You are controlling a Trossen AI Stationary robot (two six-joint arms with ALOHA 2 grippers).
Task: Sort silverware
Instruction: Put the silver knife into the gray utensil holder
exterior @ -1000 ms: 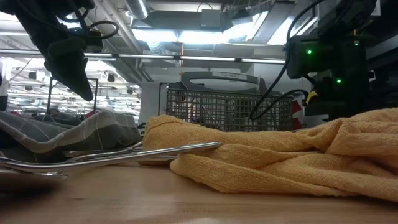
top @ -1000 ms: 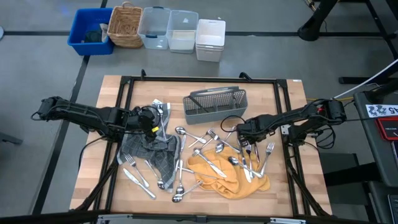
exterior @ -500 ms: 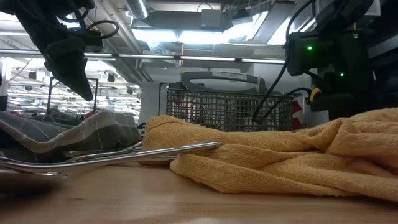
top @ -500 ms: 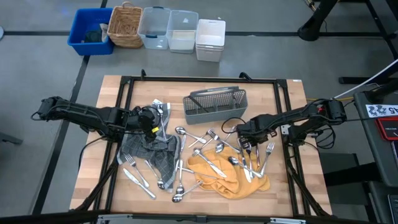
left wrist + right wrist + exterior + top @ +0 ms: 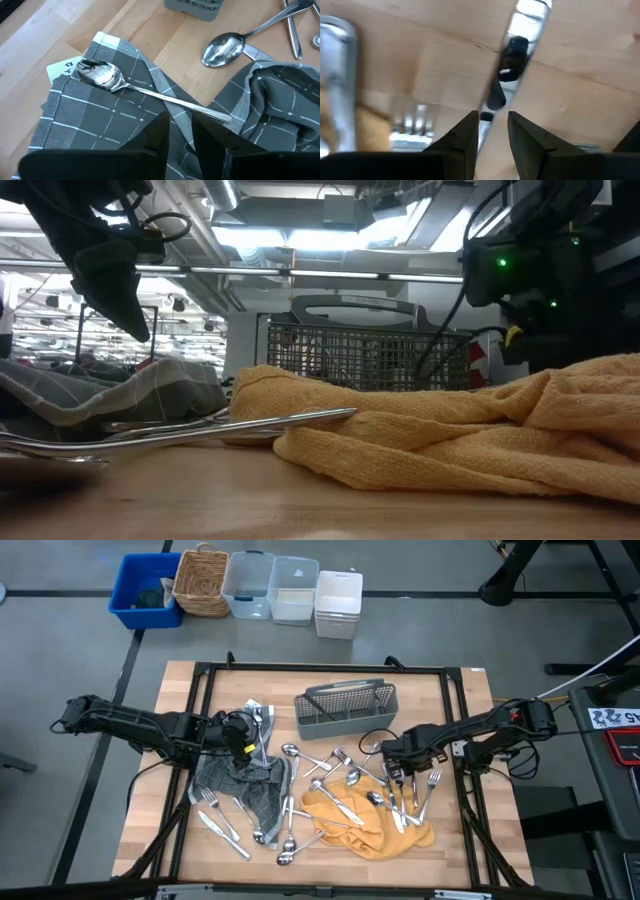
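Right gripper (image 5: 492, 131) low over a knife (image 5: 520, 55) on the worktop (image 5: 580, 95), jaws slightly parted, empty; closing off-centre could skid it away; left gripper (image 5: 180, 135) parted, waiting.

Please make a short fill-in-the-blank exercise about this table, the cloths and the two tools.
1. The spoon in front of the left tool lies on a ____ checked cloth.
2. The right tool is low over a piece of silverware that lies on the bare ____ table.
3. The mesh caddy stands between the two arms at the ____ side of the table in the high view.

Missing words: grey; wooden; far
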